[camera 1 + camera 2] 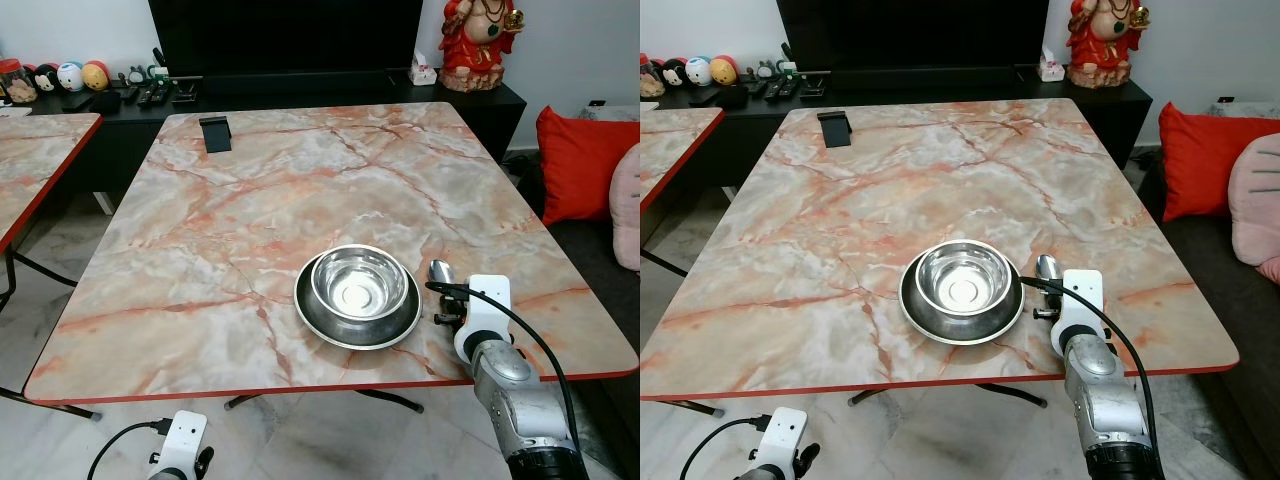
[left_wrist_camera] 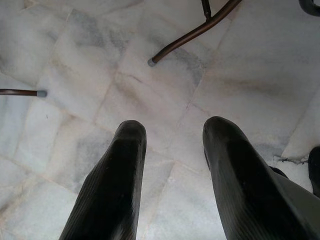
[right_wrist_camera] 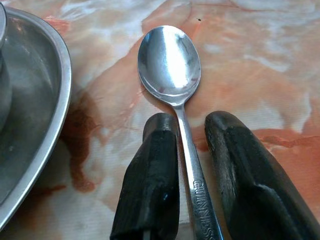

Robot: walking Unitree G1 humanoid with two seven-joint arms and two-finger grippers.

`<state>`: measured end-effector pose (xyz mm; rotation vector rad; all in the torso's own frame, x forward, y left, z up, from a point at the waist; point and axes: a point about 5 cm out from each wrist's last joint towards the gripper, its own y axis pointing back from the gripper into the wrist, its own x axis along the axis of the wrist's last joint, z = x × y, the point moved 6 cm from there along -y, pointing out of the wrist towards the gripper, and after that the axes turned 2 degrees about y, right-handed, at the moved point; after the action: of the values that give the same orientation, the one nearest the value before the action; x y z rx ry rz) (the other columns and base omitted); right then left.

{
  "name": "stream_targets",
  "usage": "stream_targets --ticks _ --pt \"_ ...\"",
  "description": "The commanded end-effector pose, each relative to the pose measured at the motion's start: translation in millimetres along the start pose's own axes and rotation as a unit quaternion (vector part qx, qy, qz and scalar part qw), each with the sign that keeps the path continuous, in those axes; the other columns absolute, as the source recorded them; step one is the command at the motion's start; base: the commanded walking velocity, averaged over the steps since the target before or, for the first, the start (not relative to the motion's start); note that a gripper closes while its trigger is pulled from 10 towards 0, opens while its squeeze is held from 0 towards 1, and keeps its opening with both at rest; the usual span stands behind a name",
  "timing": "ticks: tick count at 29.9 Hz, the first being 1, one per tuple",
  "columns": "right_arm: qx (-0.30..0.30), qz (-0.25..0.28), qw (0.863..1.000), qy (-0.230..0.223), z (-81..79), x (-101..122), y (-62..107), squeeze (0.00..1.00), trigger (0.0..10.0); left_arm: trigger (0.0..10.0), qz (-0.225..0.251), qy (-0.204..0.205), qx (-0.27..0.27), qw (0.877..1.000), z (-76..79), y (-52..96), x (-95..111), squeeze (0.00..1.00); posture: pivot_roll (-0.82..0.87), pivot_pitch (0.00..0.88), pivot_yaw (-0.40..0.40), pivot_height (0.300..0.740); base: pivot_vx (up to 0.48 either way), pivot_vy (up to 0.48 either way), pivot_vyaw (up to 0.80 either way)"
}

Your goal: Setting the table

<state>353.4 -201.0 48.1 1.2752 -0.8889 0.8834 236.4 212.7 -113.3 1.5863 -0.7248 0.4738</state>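
Observation:
A steel bowl [image 1: 358,280] sits inside a steel plate [image 1: 330,335] near the front edge of the marble table [image 1: 300,190]. A steel spoon [image 3: 170,65] lies flat on the table just right of the plate, bowl end pointing away from me. My right gripper [image 3: 192,125] is low over the spoon's handle, open, one finger on each side; the left finger [image 3: 155,165] is close against it and the other stands slightly off. From the head, the right wrist [image 1: 480,320] covers most of the handle. My left gripper [image 2: 172,130] hangs open over the floor below the table's front edge.
A black stand [image 1: 215,133] sits at the table's far left corner. A second marble table [image 1: 40,150] is to the left. Behind is a dark TV console [image 1: 300,85] with remotes and toys. A red cushion [image 1: 585,165] lies at right. Table legs [image 2: 195,32] cross the floor.

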Motion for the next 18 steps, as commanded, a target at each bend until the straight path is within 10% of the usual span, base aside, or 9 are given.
stream_targets --ticks 1,18 --pt "0.011 -0.007 1.0 -0.005 -5.4 -1.9 1.2 0.0 10.0 10.0 -0.014 -0.009 0.002 1.0 -1.3 0.4 -5.1 0.0 -0.03 0.0 0.032 0.74 0.0 0.0 0.0" --pt "0.021 -0.023 0.999 -0.014 -8.7 -4.9 2.0 0.0 10.0 10.0 -0.013 -0.01 0.003 1.0 -1.4 0.3 -4.8 0.0 -0.03 0.0 0.032 0.74 0.0 0.0 0.0"
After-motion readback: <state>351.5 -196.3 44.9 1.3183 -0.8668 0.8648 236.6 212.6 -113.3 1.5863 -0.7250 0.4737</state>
